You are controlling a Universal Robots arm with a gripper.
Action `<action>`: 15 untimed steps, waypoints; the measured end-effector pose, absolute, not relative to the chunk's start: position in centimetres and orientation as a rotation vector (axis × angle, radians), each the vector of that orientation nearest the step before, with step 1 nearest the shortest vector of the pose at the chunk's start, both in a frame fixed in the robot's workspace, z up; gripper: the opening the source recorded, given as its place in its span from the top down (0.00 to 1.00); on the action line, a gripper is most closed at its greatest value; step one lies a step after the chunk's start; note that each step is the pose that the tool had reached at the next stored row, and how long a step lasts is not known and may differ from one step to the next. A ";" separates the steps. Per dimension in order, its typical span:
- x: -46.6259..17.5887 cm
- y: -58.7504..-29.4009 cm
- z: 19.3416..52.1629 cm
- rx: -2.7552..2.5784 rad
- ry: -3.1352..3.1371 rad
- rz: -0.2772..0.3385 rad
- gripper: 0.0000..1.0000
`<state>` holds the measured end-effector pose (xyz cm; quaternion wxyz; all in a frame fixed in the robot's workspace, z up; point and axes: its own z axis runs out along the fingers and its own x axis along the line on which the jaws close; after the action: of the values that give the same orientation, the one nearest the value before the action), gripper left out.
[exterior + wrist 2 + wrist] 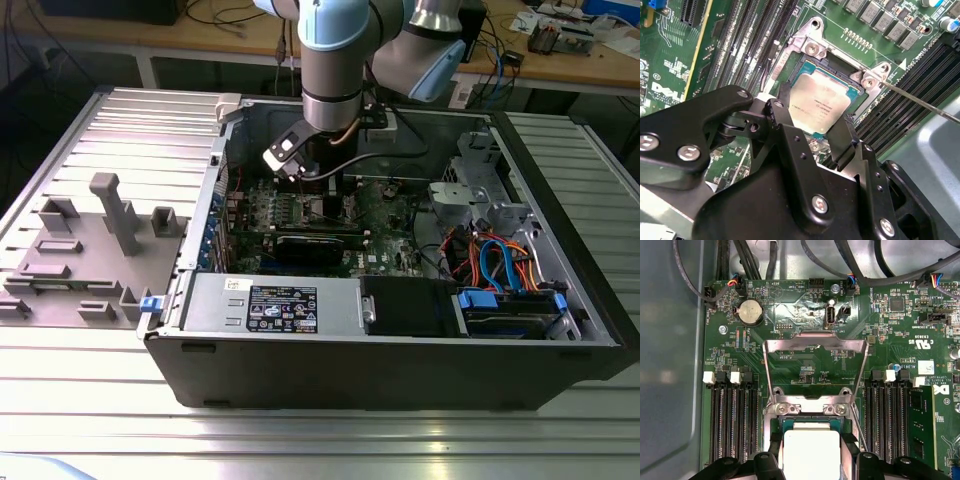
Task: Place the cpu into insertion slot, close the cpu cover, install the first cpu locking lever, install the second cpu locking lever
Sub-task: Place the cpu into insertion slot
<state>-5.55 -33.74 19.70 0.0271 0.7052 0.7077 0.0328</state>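
The cpu [825, 102], a square chip with a silver top, lies in the insertion slot [834, 61] on the green board. My gripper [812, 117] straddles it, and its black fingers [784, 107] press on two opposite edges. In the first wrist view the cpu [811, 450] sits between the fingers [775, 456], just below the slot's metal rim [810, 409]. The cpu cover [815, 344] stands swung open behind the slot. A thin wire locking lever [920, 102] juts out unlatched beside the slot. In the exterior view my gripper [318, 185] reaches down into the computer case.
Long black memory slots [730, 425] flank the socket on both sides. The case walls [560, 230] surround the board, with a drive bay and blue cables [495, 270] at the exterior view's right. Grey fixtures [110, 215] stand on the table at its left.
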 end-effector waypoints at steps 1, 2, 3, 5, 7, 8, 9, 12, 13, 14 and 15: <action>-5.5 -33.7 19.7 2.178 2.186 0.101 0.46; -5.5 -33.7 19.7 2.178 2.186 0.101 0.46; -5.5 -33.7 19.7 2.178 2.185 0.103 0.46; -5.5 -33.7 19.7 2.179 2.185 0.103 0.45; -5.5 -33.7 19.7 2.179 2.185 0.102 0.38; -5.5 -33.7 19.7 2.179 2.185 0.101 0.38; -5.6 -33.7 19.8 2.179 2.185 0.101 0.38; -5.6 -33.7 20.3 2.179 2.185 0.101 0.38; -5.6 -33.7 20.4 2.180 2.185 0.100 0.38; -5.5 -33.7 20.7 2.180 2.186 0.099 0.38; -5.6 -33.7 21.0 2.181 2.187 0.098 0.38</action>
<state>-5.55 -33.74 21.02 0.0259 0.7056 0.7075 0.0316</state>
